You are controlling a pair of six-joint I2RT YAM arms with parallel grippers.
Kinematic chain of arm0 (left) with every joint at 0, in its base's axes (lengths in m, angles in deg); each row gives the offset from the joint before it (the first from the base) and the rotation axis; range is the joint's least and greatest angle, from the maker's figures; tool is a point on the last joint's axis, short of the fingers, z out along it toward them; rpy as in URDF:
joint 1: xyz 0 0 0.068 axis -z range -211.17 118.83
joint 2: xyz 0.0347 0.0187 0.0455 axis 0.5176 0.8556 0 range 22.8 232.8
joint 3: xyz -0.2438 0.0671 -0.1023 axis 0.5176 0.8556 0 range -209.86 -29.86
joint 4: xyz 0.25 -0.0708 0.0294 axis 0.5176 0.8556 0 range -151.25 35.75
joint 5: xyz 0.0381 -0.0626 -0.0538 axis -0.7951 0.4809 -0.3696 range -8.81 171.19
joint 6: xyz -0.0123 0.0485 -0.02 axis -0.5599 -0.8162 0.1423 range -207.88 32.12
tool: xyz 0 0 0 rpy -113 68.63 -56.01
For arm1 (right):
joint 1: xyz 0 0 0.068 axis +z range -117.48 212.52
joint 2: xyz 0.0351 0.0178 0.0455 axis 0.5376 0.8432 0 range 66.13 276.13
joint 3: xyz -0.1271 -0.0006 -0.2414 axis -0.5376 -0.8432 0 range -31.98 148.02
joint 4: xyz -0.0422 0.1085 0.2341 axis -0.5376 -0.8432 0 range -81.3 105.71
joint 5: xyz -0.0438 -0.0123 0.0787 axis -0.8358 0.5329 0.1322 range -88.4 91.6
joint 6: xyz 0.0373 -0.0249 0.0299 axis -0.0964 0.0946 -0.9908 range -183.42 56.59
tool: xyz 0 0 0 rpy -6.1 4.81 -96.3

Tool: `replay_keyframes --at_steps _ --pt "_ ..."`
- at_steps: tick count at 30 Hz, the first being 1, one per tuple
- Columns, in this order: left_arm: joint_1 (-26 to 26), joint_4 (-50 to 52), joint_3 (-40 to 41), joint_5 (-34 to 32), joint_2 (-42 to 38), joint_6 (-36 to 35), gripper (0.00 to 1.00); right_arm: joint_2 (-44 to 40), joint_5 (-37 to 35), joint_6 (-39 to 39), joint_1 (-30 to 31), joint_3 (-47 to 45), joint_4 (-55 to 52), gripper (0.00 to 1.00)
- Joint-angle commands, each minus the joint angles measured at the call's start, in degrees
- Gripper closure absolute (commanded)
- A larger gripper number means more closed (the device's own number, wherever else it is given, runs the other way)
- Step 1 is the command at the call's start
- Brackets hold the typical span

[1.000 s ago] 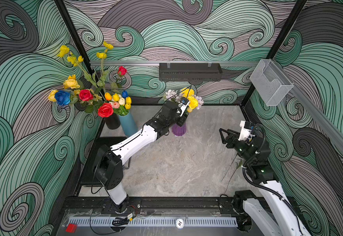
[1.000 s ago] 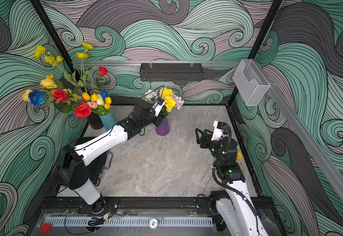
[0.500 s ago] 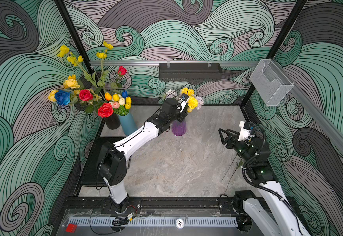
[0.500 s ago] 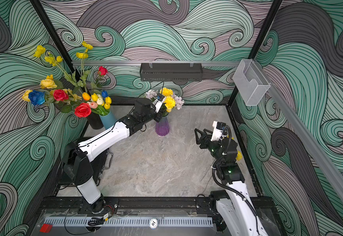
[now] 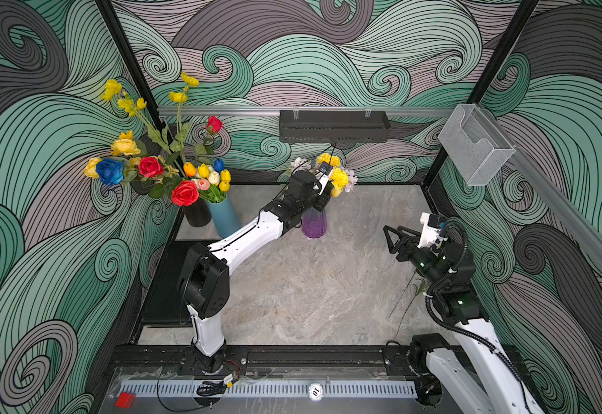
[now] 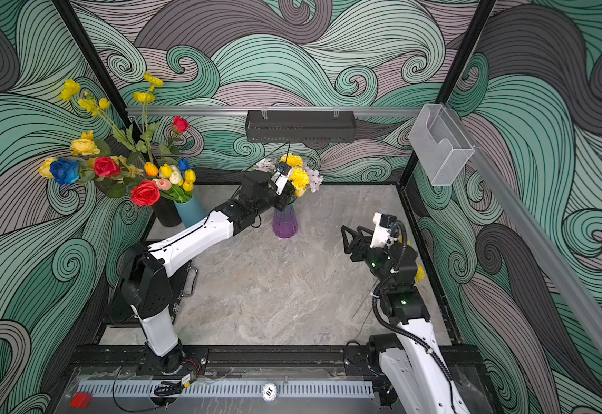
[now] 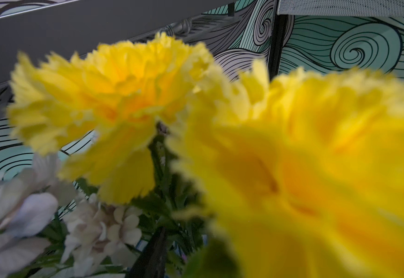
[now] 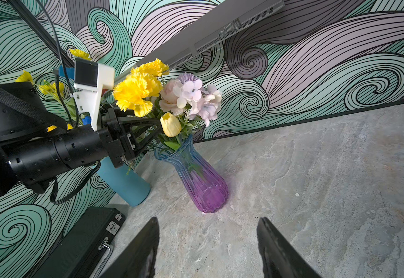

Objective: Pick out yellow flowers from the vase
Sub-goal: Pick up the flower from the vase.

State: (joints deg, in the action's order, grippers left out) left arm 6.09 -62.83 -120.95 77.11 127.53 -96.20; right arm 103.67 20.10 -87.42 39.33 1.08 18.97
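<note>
Marble tabletop (image 8: 316, 168), left jaws just beneath yellow flowers (image 8: 136, 93), grip unclear, right jaws spread, well away

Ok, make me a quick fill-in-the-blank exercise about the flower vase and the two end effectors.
The vase that the left end effector reaches above is blue at its neck and ____ at its base.
The right end effector has its jaws ____ and empty.
The ruffled blooms in that vase are ____.
Missing words: purple; open; yellow.
</note>
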Motion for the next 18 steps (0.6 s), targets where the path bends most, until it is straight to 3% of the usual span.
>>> replay_keyframes --at_steps 1,9,18 --pt "-0.3 -3.9 -2.8 -0.3 1.3 2.1 0.54 -0.1 0.8 0.5 0.4 -0.5 1.6 0.36" --pt "-0.3 -8.0 -1.6 -0.5 0.7 4.3 0.68 0.7 1.7 0.4 1.0 -0.5 2.5 0.34" --pt "-0.4 -8.5 0.1 0.5 -1.6 4.5 0.75 1.9 1.5 -0.2 2.3 -0.1 2.8 0.18"
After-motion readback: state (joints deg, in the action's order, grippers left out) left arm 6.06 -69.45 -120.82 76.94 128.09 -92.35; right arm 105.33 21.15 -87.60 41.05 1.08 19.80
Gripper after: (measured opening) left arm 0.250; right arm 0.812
